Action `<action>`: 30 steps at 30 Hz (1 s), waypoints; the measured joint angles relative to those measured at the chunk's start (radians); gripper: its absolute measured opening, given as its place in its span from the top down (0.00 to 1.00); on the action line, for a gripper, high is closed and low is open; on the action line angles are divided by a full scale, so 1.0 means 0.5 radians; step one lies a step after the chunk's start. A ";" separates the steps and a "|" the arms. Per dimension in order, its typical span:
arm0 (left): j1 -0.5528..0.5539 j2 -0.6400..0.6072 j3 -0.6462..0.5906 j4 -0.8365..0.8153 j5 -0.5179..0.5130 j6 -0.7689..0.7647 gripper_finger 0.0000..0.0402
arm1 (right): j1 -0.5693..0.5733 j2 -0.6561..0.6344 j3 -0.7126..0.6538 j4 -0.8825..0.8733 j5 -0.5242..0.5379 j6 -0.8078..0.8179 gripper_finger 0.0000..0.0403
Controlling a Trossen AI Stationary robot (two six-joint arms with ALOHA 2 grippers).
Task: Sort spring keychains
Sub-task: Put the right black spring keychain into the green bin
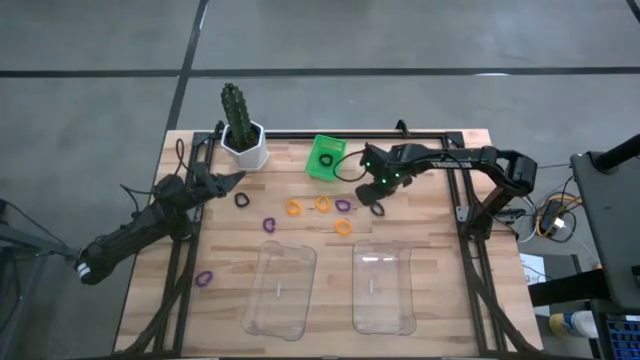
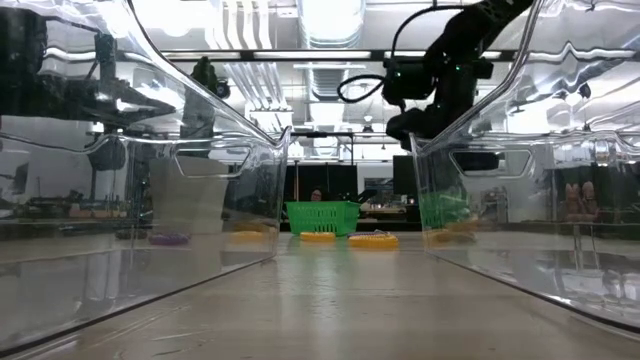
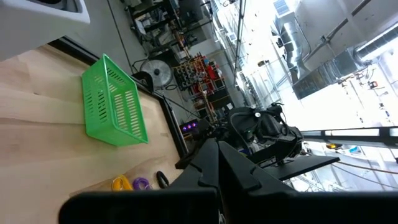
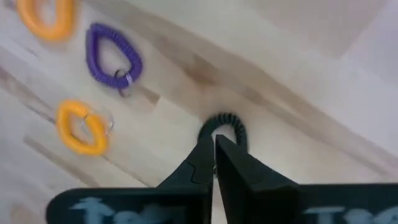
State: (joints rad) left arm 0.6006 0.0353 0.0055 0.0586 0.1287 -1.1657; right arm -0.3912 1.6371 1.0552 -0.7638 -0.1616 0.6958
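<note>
Wood planks make up the tabletop (image 1: 440, 300) we look down on. We count nine little spring keychains. Three are orange: one (image 1: 293, 208), one (image 1: 323, 204) and one (image 1: 343, 227) lie near the middle. Three are purple: one (image 1: 343, 205), one (image 1: 269, 224) and one (image 1: 204, 279) near the left edge. Three are black: one (image 1: 242, 200), one (image 1: 326, 159) inside the green basket (image 1: 318, 168) by the back edge, and one (image 4: 224, 124) on the table under the right gripper (image 4: 214, 146), which has its fingers pressed together above the loop. We see two clear trays, one (image 1: 278, 290) and one (image 1: 383, 288), by the front edge. One cactus pot (image 1: 244, 146) stands near the back left corner. Beside it the left gripper (image 1: 236, 179) waits with its fingers pressed together, holding nothing.
</note>
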 joint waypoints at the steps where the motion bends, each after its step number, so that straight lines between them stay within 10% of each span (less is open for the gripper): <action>1: 0.000 0.000 0.000 0.000 0.000 0.002 1.00 | 0.000 0.000 -0.021 0.002 -0.031 0.003 0.94; 14: 0.000 0.000 0.000 0.000 0.000 -0.036 1.00 | 0.035 0.004 -0.175 0.049 0.179 0.051 0.59; 30: 0.000 0.001 0.000 0.000 0.000 -0.031 1.00 | 0.064 0.005 -0.260 0.151 0.157 0.056 0.67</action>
State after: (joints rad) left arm 0.6006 0.0356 0.0055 0.0586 0.1288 -1.1812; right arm -0.3592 1.6394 0.9253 -0.6885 -0.0834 0.7238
